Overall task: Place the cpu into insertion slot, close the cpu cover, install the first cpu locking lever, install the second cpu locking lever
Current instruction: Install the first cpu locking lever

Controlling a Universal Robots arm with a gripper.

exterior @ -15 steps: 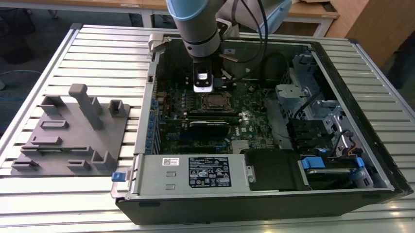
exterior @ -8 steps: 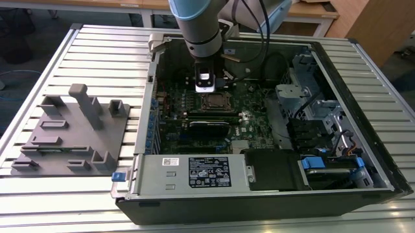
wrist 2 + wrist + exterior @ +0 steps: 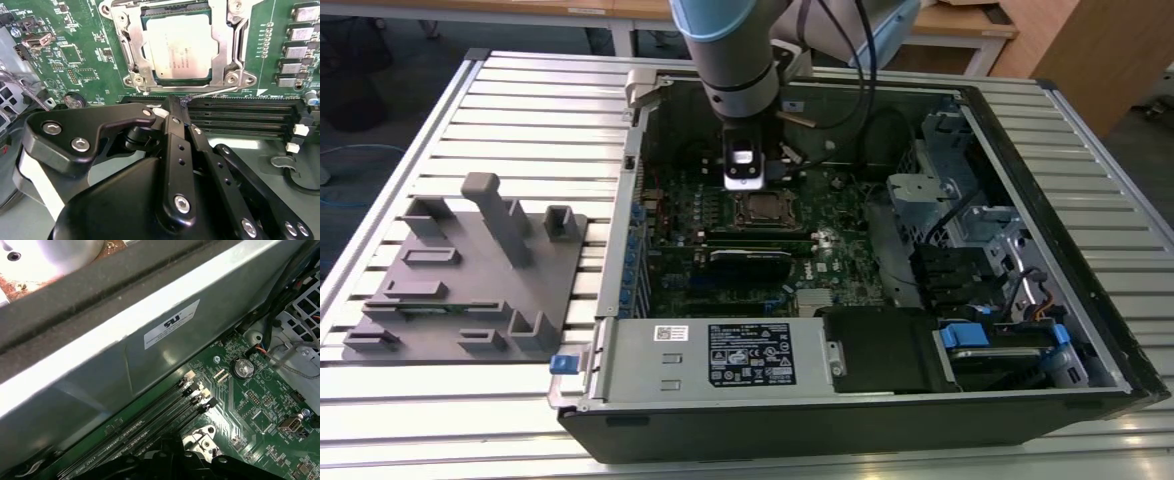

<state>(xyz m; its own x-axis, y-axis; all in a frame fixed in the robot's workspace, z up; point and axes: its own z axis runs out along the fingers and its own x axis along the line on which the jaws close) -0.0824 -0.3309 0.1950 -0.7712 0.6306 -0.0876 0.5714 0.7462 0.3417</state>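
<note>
Resting in the insertion slot (image 3: 239, 78) beneath the cpu cover (image 3: 224, 50), the cpu (image 3: 179, 47) looks light, rigid and fragile, best handled by its edges. The gripper (image 3: 174, 100), fingers together and empty, meets a thin locking lever (image 3: 215, 91).

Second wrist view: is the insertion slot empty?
No, the cpu sits in the insertion slot, its silver-grey top facing up inside the metal rim.
</note>
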